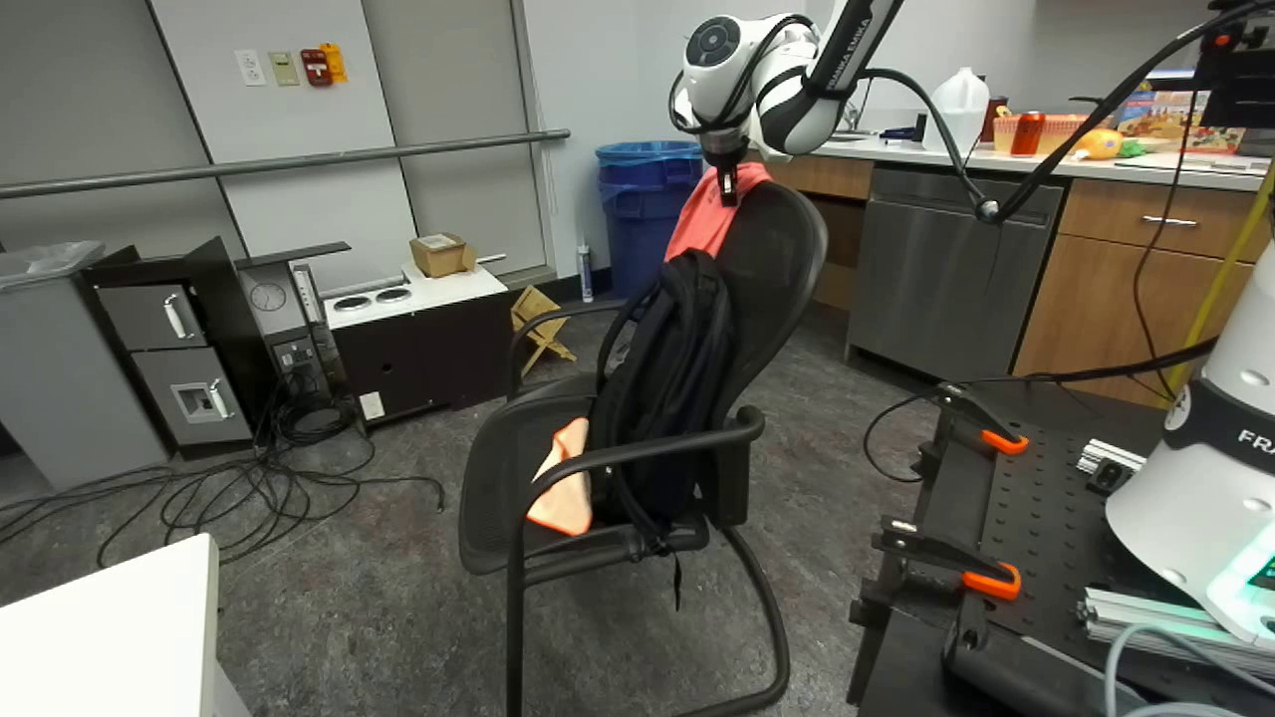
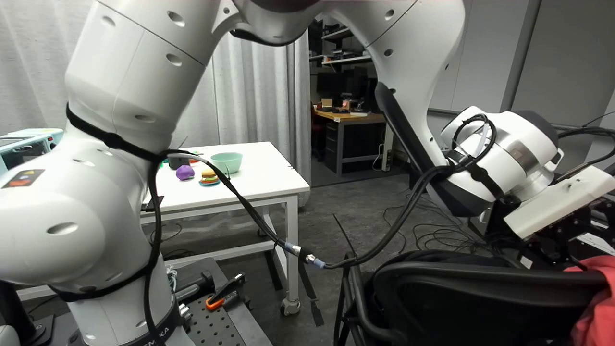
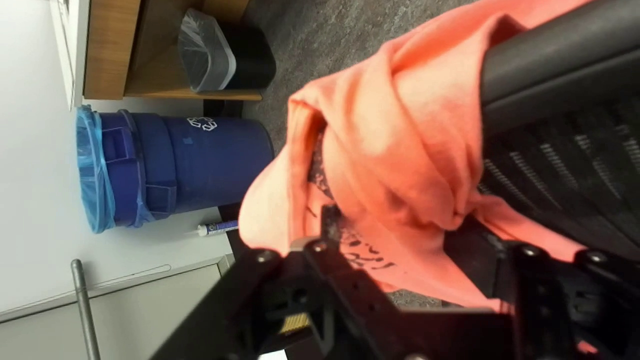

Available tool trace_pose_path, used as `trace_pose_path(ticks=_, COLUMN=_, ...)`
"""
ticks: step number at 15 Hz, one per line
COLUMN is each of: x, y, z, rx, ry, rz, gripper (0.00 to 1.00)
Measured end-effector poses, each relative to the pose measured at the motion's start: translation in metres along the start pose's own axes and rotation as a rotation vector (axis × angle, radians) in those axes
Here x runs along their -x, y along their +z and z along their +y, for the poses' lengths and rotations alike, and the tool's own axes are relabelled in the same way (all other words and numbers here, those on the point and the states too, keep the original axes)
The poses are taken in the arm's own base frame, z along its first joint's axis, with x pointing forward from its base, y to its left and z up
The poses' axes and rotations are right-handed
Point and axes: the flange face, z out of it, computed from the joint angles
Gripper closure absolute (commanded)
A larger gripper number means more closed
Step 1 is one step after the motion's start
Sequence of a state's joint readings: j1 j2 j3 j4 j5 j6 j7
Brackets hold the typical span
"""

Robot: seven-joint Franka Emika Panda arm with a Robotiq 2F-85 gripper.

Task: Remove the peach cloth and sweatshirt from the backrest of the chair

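A coral cloth [image 3: 385, 140], dark print on it, drapes over the top of the backrest [image 1: 780, 259] of the chair [image 1: 735, 488]. In the wrist view its bulk sits at 12 o'clock from the fingers [image 3: 472, 255], and part of it shows in the gap between them. Fingers stand well apart; whether either one presses on the cloth cannot be told. In an exterior view the cloth runs from the fingers toward 7 o'clock. A peach cloth [image 1: 564, 498], orange-edged, lies on the seat [image 1: 505, 483], also 7 o'clock from the fingers; a black bag-like bundle [image 1: 677, 383] leans on the backrest at 6 o'clock.

The arm [image 2: 423, 62], in an exterior view, arches from 8 o'clock, across 12, to 3 o'clock. Its end points slantwise down at the backrest's top edge.

Counts: one chair, one coral cloth, one peach cloth, one bundle, one arm, two fingers; one blue bin [image 3: 200, 155], 10 o'clock from the fingers in the wrist view; one green bowl [image 2: 228, 163] on the desk [image 2: 269, 182].
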State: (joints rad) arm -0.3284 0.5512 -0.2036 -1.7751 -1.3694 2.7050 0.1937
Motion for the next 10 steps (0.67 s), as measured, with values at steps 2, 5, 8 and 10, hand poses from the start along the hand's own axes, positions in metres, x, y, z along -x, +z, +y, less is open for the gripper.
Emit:
trace_pose_path(ticks=2, x=-0.001, y=0.001, z=-0.002, rx=-0.004, ry=0.001, rz=0.0, gripper=0.88)
trace_pose_path(ticks=5, x=-0.003, y=0.0, z=0.001, rx=0.003, ry=0.013, rz=0.003, gripper=1.0)
trace_pose_path(ticks=8, x=-0.012, y=-0.005, z=0.012, rx=0.068, ry=0.091, rz=0.036, gripper=0.97)
trace_pose_path(ticks=10, x=-0.023, y=-0.015, z=0.02, rx=0.126, ry=0.157, rz=0.078, gripper=0.97)
